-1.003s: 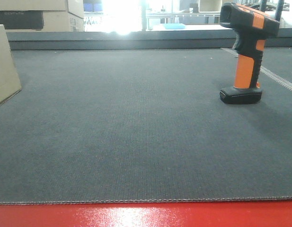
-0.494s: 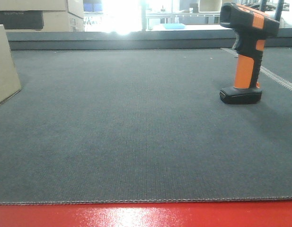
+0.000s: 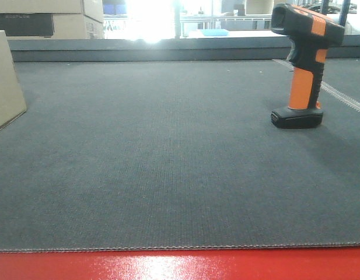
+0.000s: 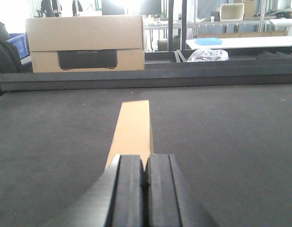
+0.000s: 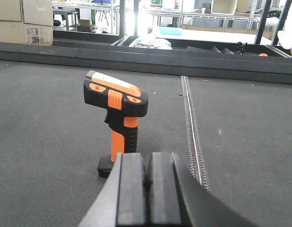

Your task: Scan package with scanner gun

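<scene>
Dark grey woven mat (image 3: 168, 151); the black-and-orange pistol-shaped scanner gun (image 5: 116, 123) stands upright ahead of my right gripper (image 5: 146, 189), jaws pressed together. It looks light and rigid; I'd grip its ribbed orange stem. My left gripper (image 4: 145, 189), also closed, faces the tan cardboard package (image 4: 132, 130).

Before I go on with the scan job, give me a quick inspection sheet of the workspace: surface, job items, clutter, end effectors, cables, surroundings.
Surface: dark grey woven mat with a red edge nearest the front camera; a stitched seam runs past the scanner.
Job's things: scanner gun upright on its foot, untouched; package at the left edge of the front view, mostly out of frame, seen edge-on ahead of the left wrist camera.
Clutter: nothing seen on the mat.
Grippers: left end effector shut and empty, facing the package; right end effector shut and empty, facing the scanner gun.
Cables: nothing seen.
Surroundings: black-fronted carton beyond the raised back rail; shelving and a bright window behind.
</scene>
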Available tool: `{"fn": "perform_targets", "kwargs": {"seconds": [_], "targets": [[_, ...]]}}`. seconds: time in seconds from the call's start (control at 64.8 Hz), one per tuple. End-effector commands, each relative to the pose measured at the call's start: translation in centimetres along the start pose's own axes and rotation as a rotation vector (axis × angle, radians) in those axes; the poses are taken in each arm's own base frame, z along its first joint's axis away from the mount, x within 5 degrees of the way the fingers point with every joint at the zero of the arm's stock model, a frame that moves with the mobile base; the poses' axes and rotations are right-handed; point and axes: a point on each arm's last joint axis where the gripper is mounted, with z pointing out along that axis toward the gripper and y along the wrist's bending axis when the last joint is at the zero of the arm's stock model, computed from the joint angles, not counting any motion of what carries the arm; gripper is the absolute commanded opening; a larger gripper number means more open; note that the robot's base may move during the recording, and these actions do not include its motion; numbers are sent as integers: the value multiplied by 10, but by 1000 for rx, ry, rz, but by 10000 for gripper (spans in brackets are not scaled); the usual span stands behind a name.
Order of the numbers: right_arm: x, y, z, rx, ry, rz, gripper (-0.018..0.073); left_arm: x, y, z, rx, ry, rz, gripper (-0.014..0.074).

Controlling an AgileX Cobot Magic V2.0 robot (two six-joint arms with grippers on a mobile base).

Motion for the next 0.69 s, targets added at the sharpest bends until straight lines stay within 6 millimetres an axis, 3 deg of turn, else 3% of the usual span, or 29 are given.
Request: {"fn": "perform_targets", "kwargs": {"seconds": [0.0,0.262,0.308,0.679], "targets": [[-1,-1,-1,13,-17,-15,-158,18,-2,-8,4,-15,-13,-111],[-1,-1,-1,13,-17,-15,-158,88,-7,-20,6,-33,-13,-111],[-1,-1,-1,13,-17,-15,-158,84,-7,-20,5,-93,-13,-111],[-1,-1,-1,12,-20,-15,-158,84,-7,-20,5,-87,-13,-111]]}}
